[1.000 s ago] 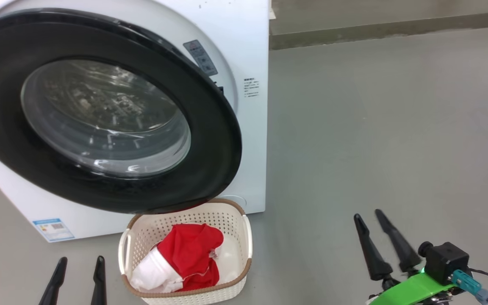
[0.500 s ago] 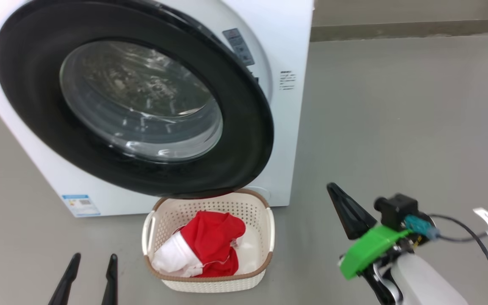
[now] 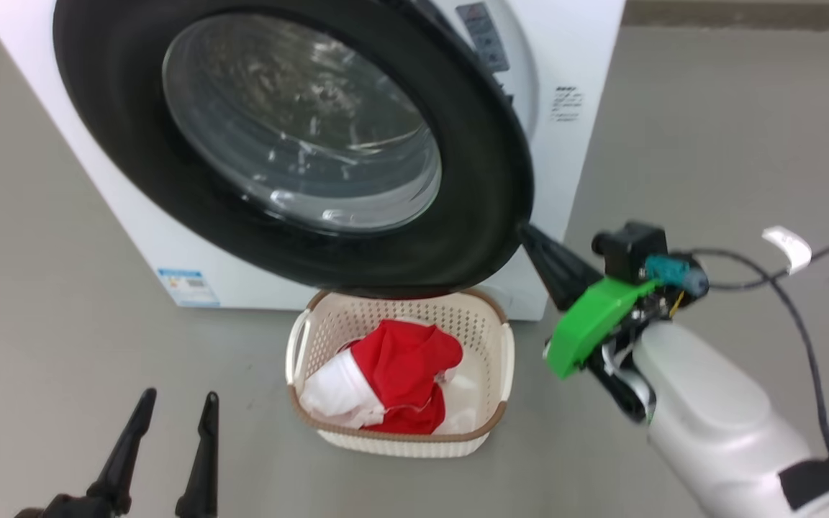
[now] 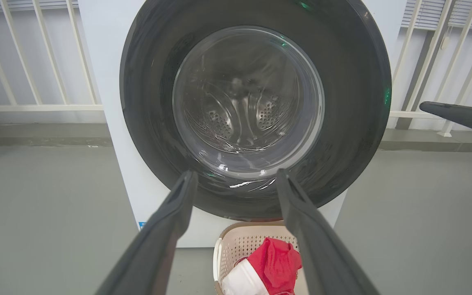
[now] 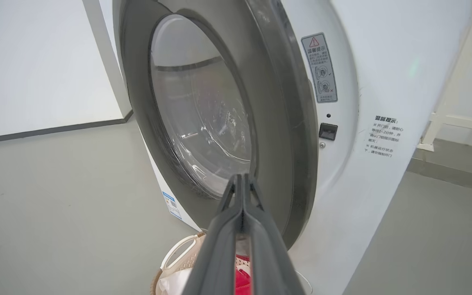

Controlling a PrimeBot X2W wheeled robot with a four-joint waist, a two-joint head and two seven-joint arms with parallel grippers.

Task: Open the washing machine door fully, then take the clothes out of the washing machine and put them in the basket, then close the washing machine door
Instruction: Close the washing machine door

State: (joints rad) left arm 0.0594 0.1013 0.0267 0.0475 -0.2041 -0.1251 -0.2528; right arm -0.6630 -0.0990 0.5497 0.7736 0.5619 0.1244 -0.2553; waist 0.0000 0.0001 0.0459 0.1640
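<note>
Right pincer (image 3: 526, 232) clenched, empty, beside the washing machine door (image 3: 486, 180); left pincer (image 3: 179, 394) spread; basket (image 3: 508, 352) with clothes (image 3: 407, 360) beneath it

Change of state: right gripper (image 3: 529, 236) closed, moved to washing machine door (image 3: 292, 137).
Fingers, previously spread and well to the right of the door, are now pressed together, tip at the door's lower right rim; contact cannot be confirmed. The head camera has moved.
</note>
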